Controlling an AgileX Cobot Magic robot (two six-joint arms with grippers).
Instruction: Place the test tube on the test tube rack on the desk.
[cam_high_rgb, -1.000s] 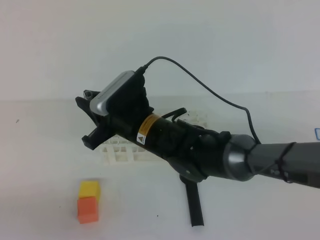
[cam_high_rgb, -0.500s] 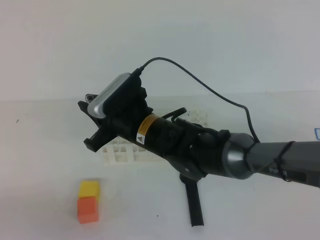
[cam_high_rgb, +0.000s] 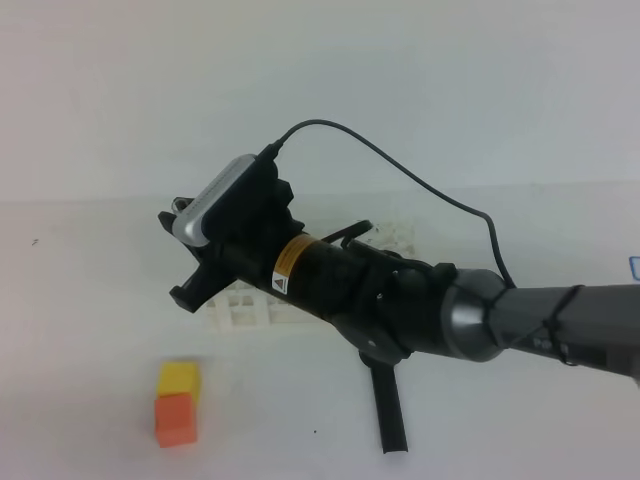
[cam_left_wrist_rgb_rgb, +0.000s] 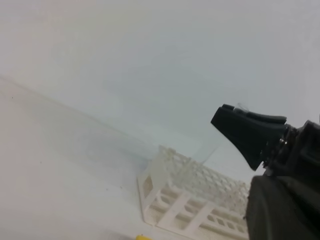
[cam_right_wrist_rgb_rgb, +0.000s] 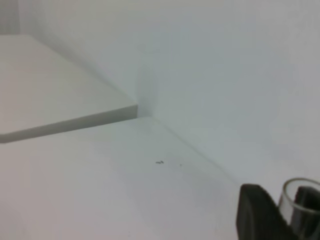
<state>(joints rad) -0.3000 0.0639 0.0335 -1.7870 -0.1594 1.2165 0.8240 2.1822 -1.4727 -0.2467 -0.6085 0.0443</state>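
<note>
White desk (cam_high_rgb: 90, 330), test tube rack (cam_high_rgb: 245, 305) at centre.
Right gripper (cam_high_rgb: 180, 250) above rack's left end, fingers narrowly clamping test tube (cam_right_wrist_rgb_rgb: 300, 202); left gripper closed, unseen.

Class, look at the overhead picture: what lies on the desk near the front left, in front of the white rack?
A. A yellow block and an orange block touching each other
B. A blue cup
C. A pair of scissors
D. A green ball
A: the yellow block sits against the orange block on the desk, in front of the rack.
</note>
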